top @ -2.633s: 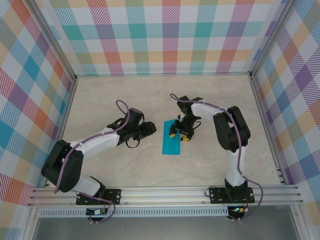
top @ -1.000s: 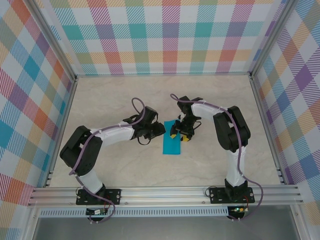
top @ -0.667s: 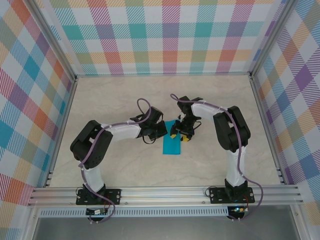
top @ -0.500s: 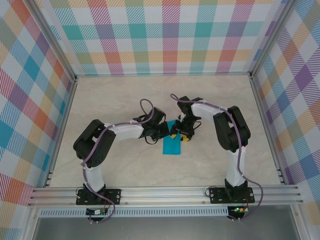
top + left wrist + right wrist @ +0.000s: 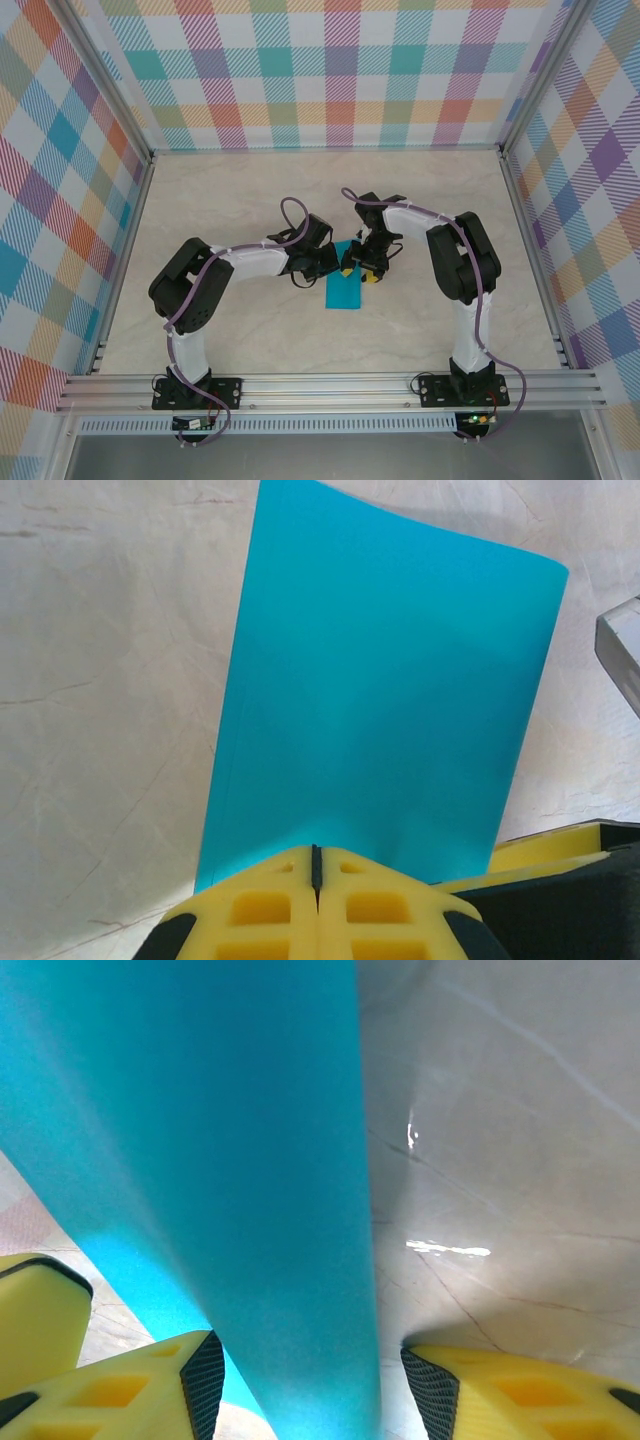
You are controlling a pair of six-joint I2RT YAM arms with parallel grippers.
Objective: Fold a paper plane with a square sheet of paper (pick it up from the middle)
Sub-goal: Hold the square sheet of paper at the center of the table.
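Left gripper (image 5: pixel 327 262): fingers clenched together, with no gap along their seam in the left wrist view (image 5: pixel 315 852). The tips sit at the sheet's far end, and the paper runs under them. Whether they pinch it or merely bear on it cannot be told.
Sheet of paper (image 5: pixel 343 291): teal, creased into a narrow oblong. It lies mid-table between the two grippers, with its far end at their tips. The surface is bowed rather than flat (image 5: pixel 385 700).
Right gripper (image 5: pixel 361 270): fingers spread wide with the sheet (image 5: pixel 200 1140) passing between them. One black pad (image 5: pixel 204 1385) is against the paper and the other stands apart from it. Nothing is clamped.
Table (image 5: pixel 230 200): pale marbled top under the sheet.
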